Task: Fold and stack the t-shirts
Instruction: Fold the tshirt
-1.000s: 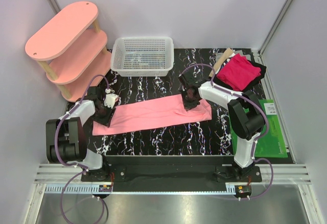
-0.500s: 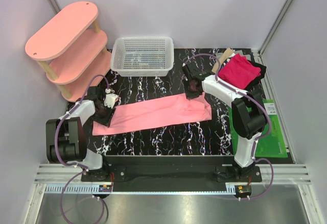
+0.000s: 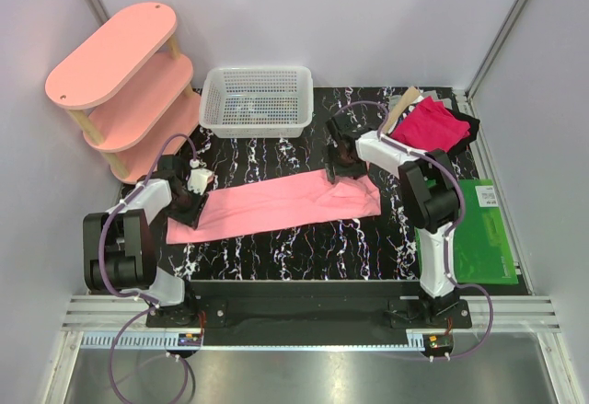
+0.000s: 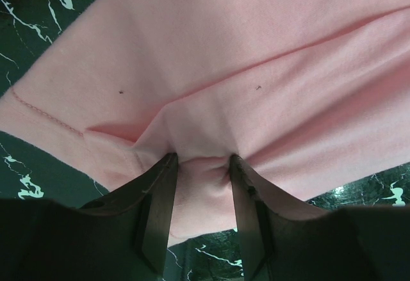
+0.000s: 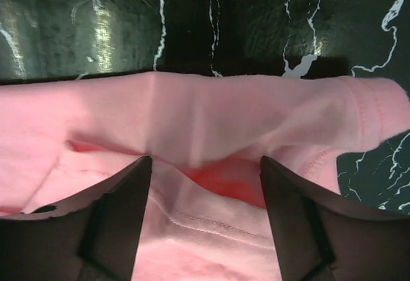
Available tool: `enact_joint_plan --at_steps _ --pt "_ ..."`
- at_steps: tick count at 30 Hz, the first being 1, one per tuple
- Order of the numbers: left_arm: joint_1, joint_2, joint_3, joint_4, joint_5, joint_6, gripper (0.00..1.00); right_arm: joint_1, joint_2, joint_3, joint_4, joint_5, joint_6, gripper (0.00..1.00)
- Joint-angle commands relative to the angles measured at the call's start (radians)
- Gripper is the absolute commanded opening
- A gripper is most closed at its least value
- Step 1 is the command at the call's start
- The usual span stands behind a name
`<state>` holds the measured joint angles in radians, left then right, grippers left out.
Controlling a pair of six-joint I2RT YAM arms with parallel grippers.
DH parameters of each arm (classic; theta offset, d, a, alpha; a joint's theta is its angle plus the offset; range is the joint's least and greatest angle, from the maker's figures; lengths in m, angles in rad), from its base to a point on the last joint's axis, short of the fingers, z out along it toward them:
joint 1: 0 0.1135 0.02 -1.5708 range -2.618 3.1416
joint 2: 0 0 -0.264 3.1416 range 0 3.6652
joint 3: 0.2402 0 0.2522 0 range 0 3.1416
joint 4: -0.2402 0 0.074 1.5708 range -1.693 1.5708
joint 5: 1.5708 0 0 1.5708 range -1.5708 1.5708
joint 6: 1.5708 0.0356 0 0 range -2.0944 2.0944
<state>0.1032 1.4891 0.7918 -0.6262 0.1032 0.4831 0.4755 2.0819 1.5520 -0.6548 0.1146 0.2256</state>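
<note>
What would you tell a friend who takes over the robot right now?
Left gripper: shut on the left end of the light salmon-pink cloth t-shirt.
Right gripper: open, over that shirt's right end.
The shirt lies as a long band across the black marbled table; the deep magenta-red cloth t-shirt sits rumpled at the far right corner.
Done: pink shirt folded lengthwise. Left: fold it shorter, fold the red one, stack both.

The right gripper's (image 5: 205, 166) two dark fingers (image 5: 115, 217) stand wide apart over the soft salmon-pink cloth t-shirt (image 5: 224, 121). Its folded edge lies just beyond their tips, and past that is the glossy black white-veined marble tabletop (image 5: 192, 18).
</note>
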Motion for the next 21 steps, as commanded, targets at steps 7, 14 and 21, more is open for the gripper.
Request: enact_joint_plan --at_steps 7,14,21 --pt "0.016 0.04 -0.049 0.011 -0.094 0.048 0.43 -0.014 -0.181 -0.026 -0.032 0.361 0.124 0.91" --pt "0.015 0.039 -0.06 0.014 -0.099 0.046 0.43 -0.015 -0.374 -0.16 -0.114 0.223 0.218 0.87" --pt "0.015 0.031 -0.057 0.011 -0.1 0.046 0.43 -0.014 -0.392 -0.394 -0.008 -0.087 0.337 0.84"
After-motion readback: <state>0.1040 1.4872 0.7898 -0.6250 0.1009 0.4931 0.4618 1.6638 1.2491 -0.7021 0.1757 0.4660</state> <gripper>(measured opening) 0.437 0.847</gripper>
